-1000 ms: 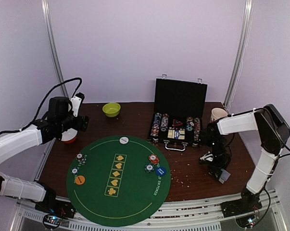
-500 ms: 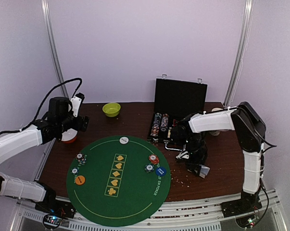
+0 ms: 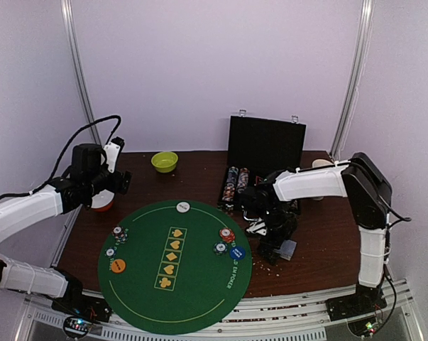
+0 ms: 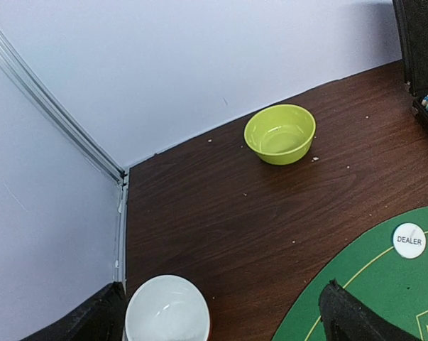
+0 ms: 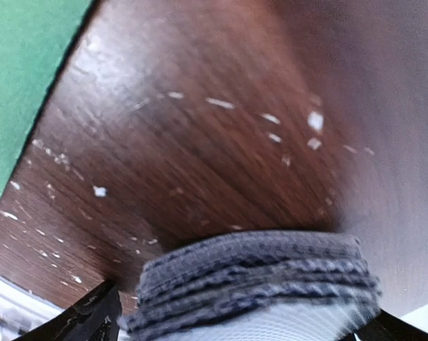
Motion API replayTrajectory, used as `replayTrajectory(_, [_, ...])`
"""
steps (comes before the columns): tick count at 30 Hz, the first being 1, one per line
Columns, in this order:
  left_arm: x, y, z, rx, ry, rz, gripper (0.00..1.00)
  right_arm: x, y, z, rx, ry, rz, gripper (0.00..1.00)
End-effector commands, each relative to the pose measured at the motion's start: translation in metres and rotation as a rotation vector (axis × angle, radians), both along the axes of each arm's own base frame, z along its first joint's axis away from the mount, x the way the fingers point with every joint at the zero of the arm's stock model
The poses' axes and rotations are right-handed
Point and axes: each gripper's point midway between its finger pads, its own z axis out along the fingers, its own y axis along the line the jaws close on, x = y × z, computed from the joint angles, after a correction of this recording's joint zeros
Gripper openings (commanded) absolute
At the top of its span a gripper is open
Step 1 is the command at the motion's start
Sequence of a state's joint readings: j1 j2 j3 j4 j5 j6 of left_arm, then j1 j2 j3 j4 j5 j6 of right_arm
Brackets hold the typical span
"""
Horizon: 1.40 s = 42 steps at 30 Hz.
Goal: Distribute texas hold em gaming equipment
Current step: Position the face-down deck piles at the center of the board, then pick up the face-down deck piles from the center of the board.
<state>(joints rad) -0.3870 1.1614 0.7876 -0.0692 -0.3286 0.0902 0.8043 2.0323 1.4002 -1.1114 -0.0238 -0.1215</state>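
Right jaws pinch the grey-blue-backed stack of playing cards [image 5: 256, 284] just above brown wooden worktop [image 5: 199, 142], prob. to deal; left jaws spread, idle.

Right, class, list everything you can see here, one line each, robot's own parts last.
felt mat: one, green, central.
case: one, black, open, behind the mat.
poker chips: four small piles, multicoloured, on the mat; more in the case.
button discs: three, white, orange, blue, on the mat.
playing cards: one deck, grey-blue, in the right gripper.
bowls: two, lime-green at back, white far left.
mug: one, pale, far right, mostly hidden.
left gripper: black, open, far left.
right gripper: black, closed on the cards.
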Motion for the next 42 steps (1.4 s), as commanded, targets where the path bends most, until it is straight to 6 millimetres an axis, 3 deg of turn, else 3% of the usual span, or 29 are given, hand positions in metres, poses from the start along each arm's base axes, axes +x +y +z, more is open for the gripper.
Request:
replayTrajectory(1, [0.004,0.002,0.010,-0.001,-0.052,0.006,0.98,0.020,0.018,0.003,0.150,-0.181,-0.076,1.00])
replayTrajectory(5, [0.003,0.001,0.012,-0.001,-0.060,-0.003,0.98,0.013,0.012,0.005,0.207,-0.197,-0.097,1.00])
replayTrajectory(14, [0.002,0.007,0.017,0.023,-0.074,0.018,0.98,-0.006,-0.043,-0.005,0.072,-0.161,-0.006,0.99])
replayTrajectory(29, [0.003,0.011,0.009,0.057,-0.056,0.034,0.98,-0.002,-0.017,-0.009,0.240,-0.193,0.053,0.87])
replayTrajectory(33, [0.004,0.010,0.009,0.057,-0.055,0.033,0.98,-0.004,-0.022,-0.011,0.222,-0.185,0.057,0.79])
replayTrajectory(37, [0.003,0.010,0.010,0.057,-0.058,0.030,0.98,-0.006,-0.026,-0.012,0.203,-0.182,0.057,0.55])
replayTrajectory(42, [0.003,0.008,0.012,0.042,-0.063,0.020,0.98,0.000,-0.024,0.002,0.209,-0.216,0.068,0.52])
